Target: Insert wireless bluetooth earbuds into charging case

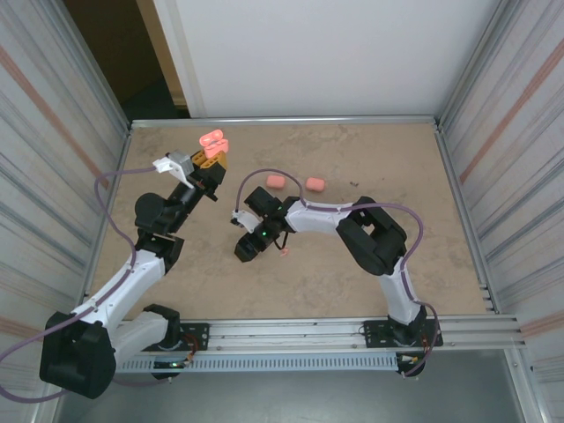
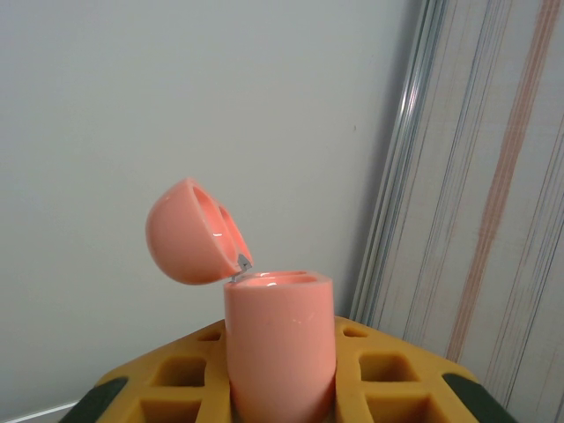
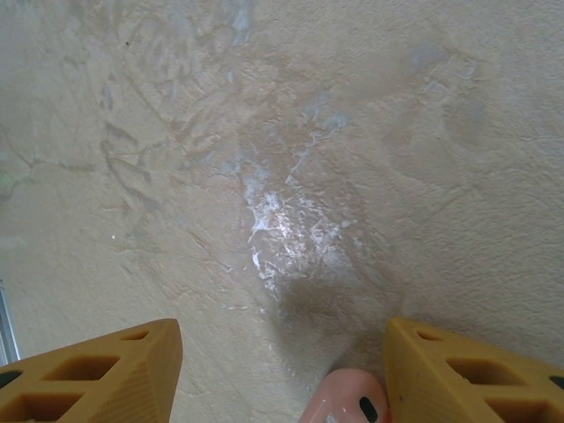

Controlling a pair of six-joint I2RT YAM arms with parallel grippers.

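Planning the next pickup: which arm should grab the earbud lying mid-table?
Right. The right gripper, open, straddles the earbud, one finger on either side; the left gripper is shut on the open case, held up.

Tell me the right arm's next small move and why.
Probably close the right end effector on the earbud. Its fingers stand apart, low over the table, with the earbud between them, close to one finger. The left end effector holds the case raised with its lid open, ready to receive it.
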